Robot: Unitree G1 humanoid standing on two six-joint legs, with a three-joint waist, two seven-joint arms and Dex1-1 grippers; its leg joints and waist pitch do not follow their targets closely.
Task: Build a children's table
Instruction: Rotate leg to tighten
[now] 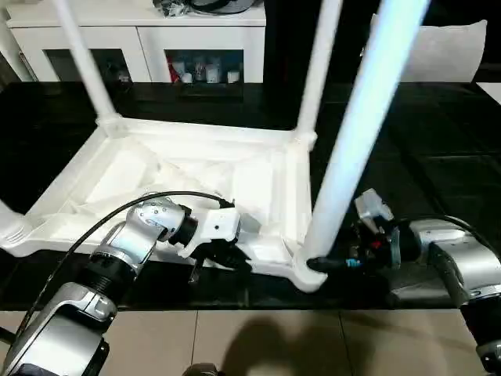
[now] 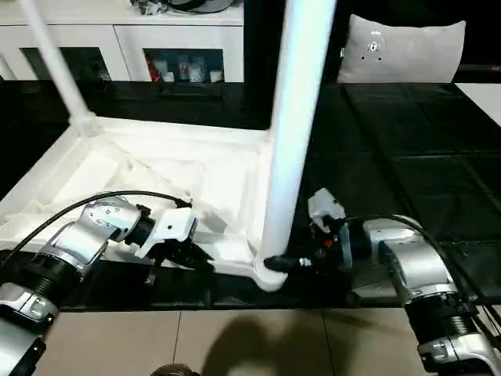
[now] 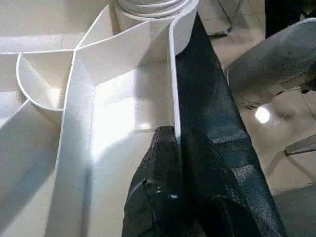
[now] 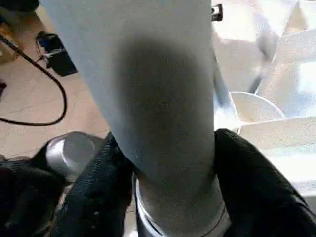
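- As it lay upside down on the black surface (image 1: 438, 180), the children's table (image 1: 196, 184) showed its ribbed underside to the camera, and its white legs stood straight up from the corner sockets.
- The near leg (image 1: 352, 133) rose from the front corner socket (image 1: 309, 270) on the robot's right side; two far legs (image 1: 82, 59) (image 1: 319, 66) stood in the back corners.
- The front edge of the table top was close to the front edge of the black surface, just before the beige tiled floor (image 1: 258, 341).
- The left gripper (image 1: 223, 254) was at the front rim of the table top, between the two front corners. In the left wrist view its two black fingers (image 3: 158, 192) were pressed together on the thin white rim wall (image 3: 174, 98), so it was closed on the rim.
- The right gripper (image 1: 325, 265) reached in from the right side to the bottom of the near leg, just above the socket. In the right wrist view one black finger (image 4: 94, 192) was on each side of the round leg (image 4: 158, 108) and both touched it, so the jaws stood about half apart with the leg clasped between them.
- Behind the black surface there was a white cabinet (image 1: 141, 39) with glass doors, with small items inside.
- A light grey cushion (image 2: 403, 47) stood at the back on the right.
- A black cable (image 1: 109, 219) ran along the silver left forearm (image 1: 117, 258) to the wrist.
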